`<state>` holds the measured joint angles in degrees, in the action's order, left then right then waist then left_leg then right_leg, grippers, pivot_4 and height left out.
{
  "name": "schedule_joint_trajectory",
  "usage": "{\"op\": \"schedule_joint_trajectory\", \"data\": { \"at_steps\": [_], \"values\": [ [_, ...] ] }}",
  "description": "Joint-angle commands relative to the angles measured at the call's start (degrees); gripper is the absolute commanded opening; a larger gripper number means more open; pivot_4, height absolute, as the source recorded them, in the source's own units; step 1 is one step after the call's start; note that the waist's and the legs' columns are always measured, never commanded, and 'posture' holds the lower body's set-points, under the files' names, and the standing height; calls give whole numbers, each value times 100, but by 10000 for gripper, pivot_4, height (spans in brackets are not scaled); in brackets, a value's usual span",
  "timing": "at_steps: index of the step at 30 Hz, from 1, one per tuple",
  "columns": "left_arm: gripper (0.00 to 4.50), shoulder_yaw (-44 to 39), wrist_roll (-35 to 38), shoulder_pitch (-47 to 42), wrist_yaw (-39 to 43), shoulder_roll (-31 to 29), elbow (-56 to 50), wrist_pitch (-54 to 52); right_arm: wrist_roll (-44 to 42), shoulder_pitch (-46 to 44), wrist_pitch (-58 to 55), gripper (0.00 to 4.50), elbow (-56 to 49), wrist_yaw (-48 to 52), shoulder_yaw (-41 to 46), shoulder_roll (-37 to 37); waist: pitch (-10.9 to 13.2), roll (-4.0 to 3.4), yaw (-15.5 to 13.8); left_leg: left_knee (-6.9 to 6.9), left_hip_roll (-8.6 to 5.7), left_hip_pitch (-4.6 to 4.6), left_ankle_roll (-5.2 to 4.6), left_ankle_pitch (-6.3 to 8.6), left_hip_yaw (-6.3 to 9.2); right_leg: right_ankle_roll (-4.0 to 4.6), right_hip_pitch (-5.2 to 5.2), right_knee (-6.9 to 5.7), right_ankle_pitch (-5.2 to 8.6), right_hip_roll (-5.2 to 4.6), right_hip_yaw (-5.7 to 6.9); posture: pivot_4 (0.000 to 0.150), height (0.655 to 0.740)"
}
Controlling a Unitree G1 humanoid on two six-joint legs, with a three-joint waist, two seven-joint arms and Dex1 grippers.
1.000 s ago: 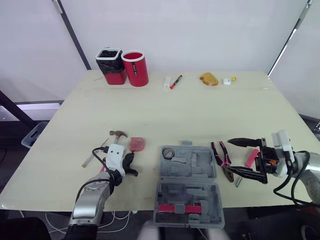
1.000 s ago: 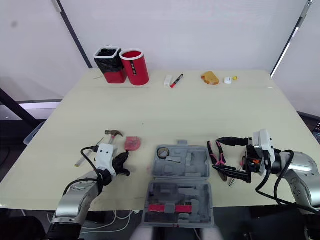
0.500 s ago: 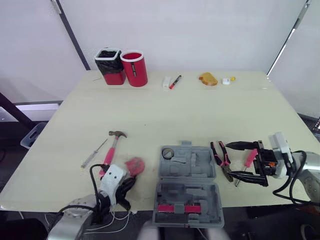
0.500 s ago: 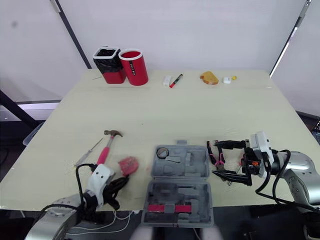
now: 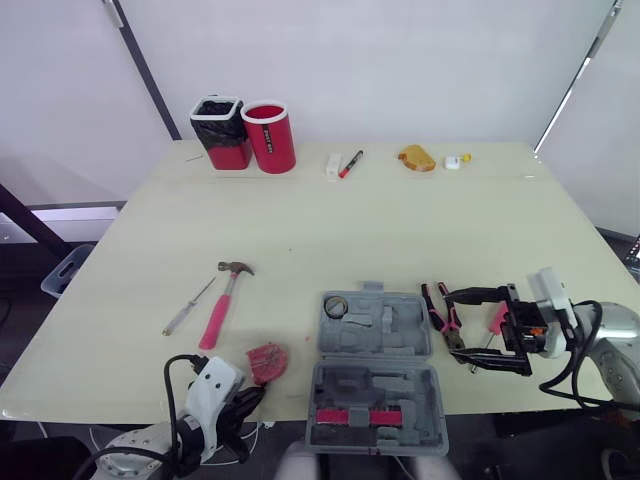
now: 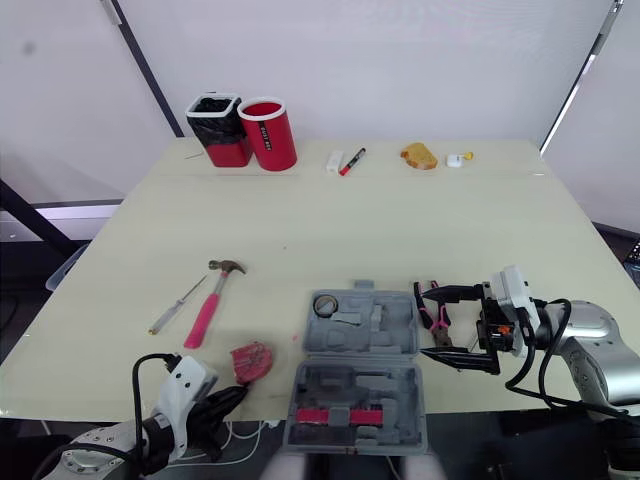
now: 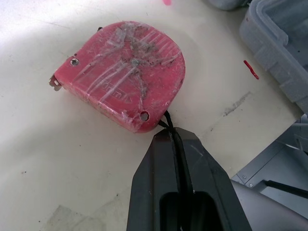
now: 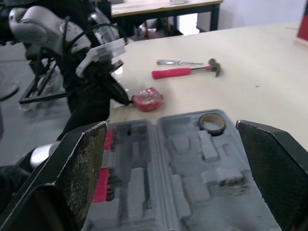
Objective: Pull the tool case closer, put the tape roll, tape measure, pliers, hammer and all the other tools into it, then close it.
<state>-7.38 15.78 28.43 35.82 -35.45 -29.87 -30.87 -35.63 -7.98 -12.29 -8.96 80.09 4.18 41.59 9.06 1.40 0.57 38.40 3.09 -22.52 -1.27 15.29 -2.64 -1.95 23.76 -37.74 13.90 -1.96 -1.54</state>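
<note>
one grey tool case (image 5: pixel 377 372) lies open at the bench (image 5: pixel 350 220) front edge, one tape roll (image 5: pixel 336 307) in its far half. the left pincer (image 7: pixel 172 134) is pinched together on the cord of the one red tape measure (image 5: pixel 266 362). the right pincer (image 5: pixel 450 323) gapes wide by one pliers (image 5: pixel 433 310). one hammer (image 5: pixel 222 302) and one screwdriver (image 5: pixel 188 307) lie to the left.
</note>
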Motion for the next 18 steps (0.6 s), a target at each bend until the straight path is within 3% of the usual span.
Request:
{"op": "schedule_joint_trajectory", "data": {
  "at_steps": [1, 6, 11, 18],
  "values": [
    [4593, -203, 106, 120, 130, -92, -225, 94, 56, -87, 174, 45000, -46, 141, -20, 28, 0, 0, 2, 0, -1, 0, 0, 0, 0, 0, 0, 0, 0, 0, -1, 1500, 7400],
    [20743, -381, 124, 364, 479, -240, -192, 477, 88, -140, 210, 45000, 5, 196, -61, 12, 0, -1, 8, 0, -1, -1, 0, 0, -2, 1, 4, -1, 0, 2, -1, 1500, 7400],
    [43350, -834, 227, 405, 946, -424, 95, 1110, 127, -173, 243, 45000, 59, 214, -74, -1, 1, 0, -2, 0, 0, -1, 0, 0, -4, 1, 5, -1, 0, 1, -1, 1500, 7400],
    [44488, -831, 156, -387, 1990, -667, 1579, 2601, 163, -112, 260, 45000, -13, 121, -82, -93, 1, -2, -6, 0, -2, -3, 0, 0, -10, 1, 6, 1, 0, 0, 0, 1500, 7400]
  ]
}}
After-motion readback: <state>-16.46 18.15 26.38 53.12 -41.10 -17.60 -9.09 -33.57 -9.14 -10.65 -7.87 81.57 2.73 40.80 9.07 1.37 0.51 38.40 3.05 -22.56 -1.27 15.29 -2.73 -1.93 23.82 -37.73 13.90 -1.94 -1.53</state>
